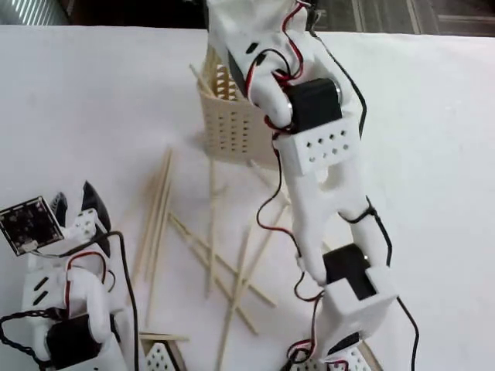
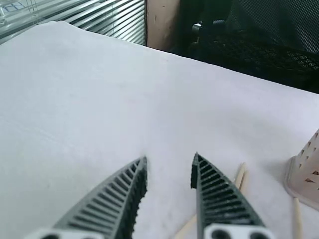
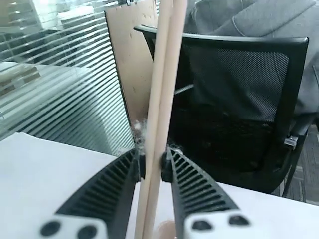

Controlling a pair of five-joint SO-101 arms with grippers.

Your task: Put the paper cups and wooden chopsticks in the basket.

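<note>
At basket (image 1: 232, 127), clamping two upright wooden chopsticks (image 3: 164, 89) in right pincer (image 3: 152, 155). Holding left pincer (image 2: 169, 160) released above tabletop (image 2: 75, 99); leaving loose chopsticks (image 1: 157, 216) scattered beside basket.

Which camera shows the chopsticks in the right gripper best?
The right wrist view: the chopsticks sit clamped in the right gripper. In the high view the top edge cuts off that grip; the left wrist view catches loose chopsticks.
</note>
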